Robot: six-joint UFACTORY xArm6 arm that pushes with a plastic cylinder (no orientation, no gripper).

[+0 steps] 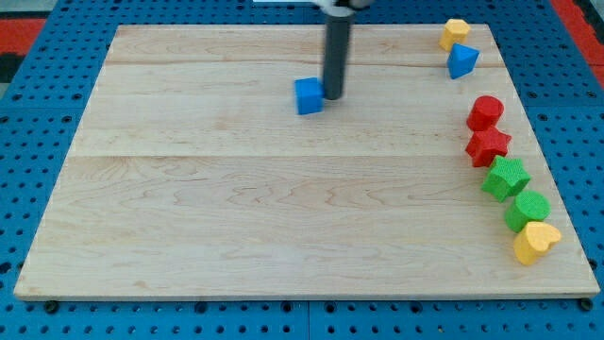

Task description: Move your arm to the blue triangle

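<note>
The blue triangle (461, 61) lies near the view's top right corner of the wooden board (236, 208), just below a yellow block (454, 33). My tip (332, 97) rests on the board at the top middle, touching the right side of a blue cube (309, 95). The tip is far to the left of the blue triangle.
Down the board's right edge lie a red cylinder (485, 111), a red star-like block (488, 146), a green star-like block (507, 177), a green cylinder (527, 209) and a yellow heart (536, 241). The board sits on a blue pegboard.
</note>
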